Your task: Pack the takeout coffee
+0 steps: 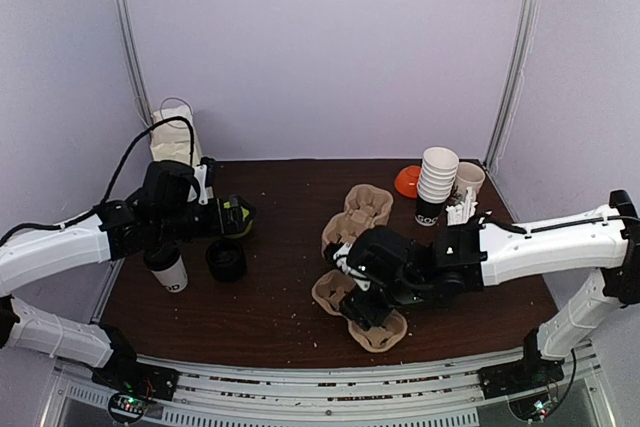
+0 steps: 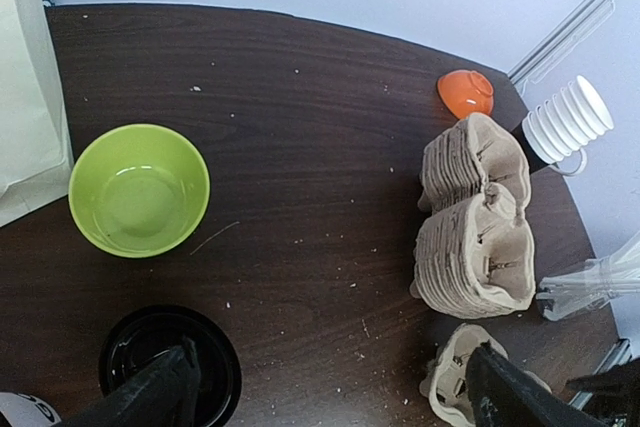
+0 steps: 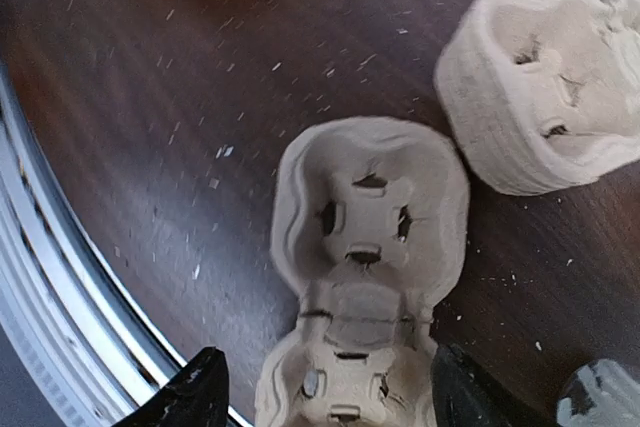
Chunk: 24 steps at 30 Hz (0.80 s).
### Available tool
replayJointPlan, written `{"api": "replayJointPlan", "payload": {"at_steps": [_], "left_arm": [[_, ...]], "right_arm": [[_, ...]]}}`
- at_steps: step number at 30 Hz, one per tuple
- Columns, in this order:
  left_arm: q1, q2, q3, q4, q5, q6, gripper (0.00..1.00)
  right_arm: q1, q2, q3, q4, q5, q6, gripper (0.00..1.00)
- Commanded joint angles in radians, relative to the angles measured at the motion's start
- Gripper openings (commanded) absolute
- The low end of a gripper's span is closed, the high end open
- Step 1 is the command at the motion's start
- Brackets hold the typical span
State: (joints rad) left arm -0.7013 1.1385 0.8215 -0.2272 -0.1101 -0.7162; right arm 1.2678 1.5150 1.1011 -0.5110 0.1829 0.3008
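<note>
The takeout coffee [image 1: 168, 269], a white cup with a black lid and black print, stands at the left of the table, next to a short black stack of lids [image 1: 226, 259]. My left gripper [image 1: 224, 215] is open and empty, held above the table behind the lids; in the left wrist view [image 2: 330, 392] its fingers straddle bare table, and a white sliver of the cup [image 2: 20, 411] shows at the bottom left corner. My right gripper [image 1: 362, 303] is open, its fingers either side of a brown two-cup carrier [image 3: 366, 247] near the front edge.
A green bowl [image 2: 139, 190] and a white paper bag [image 2: 25, 97] sit at the back left. Stacked brown carriers [image 2: 475, 232] lie mid-table. An orange bowl [image 2: 466, 93], a stack of lidless white cups [image 1: 437, 182] and clear utensils [image 2: 590, 287] stand at the back right.
</note>
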Motion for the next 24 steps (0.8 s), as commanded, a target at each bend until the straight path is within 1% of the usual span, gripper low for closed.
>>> {"api": "replayJointPlan", "payload": {"at_steps": [1, 3, 6, 12, 17, 20, 22, 24], "left_arm": [[-0.002, -0.02, -0.024, 0.003, -0.025, 0.009, 0.96], [-0.002, -0.022, -0.026, -0.003, -0.03, 0.013, 0.96], [-0.002, -0.026, -0.033, -0.006, -0.036, 0.024, 0.96], [0.0, -0.038, -0.055, 0.011, -0.033, 0.038, 0.96], [0.007, -0.057, -0.06, -0.014, -0.102, 0.051, 0.97], [0.03, -0.073, -0.028, -0.059, -0.17, 0.074, 0.97], [0.064, -0.081, 0.008, -0.092, -0.203, 0.081, 0.98], [0.144, -0.077, 0.054, -0.123, -0.2, 0.083, 0.98]], "right_arm": [[-0.119, -0.008, -0.008, 0.06, -0.085, 0.393, 0.7], [-0.144, -0.017, -0.049, 0.124, -0.166, 0.49, 0.71], [-0.161, -0.013, -0.076, 0.158, -0.218, 0.593, 0.72], [-0.164, 0.008, -0.114, 0.179, -0.254, 0.687, 0.75], [-0.16, 0.057, -0.123, 0.176, -0.266, 0.707, 0.75], [-0.142, 0.08, -0.063, 0.082, -0.17, 0.656, 0.74], [-0.139, 0.071, -0.034, 0.064, -0.149, 0.627, 0.74], [-0.138, 0.052, -0.026, 0.078, -0.141, 0.597, 0.74]]}}
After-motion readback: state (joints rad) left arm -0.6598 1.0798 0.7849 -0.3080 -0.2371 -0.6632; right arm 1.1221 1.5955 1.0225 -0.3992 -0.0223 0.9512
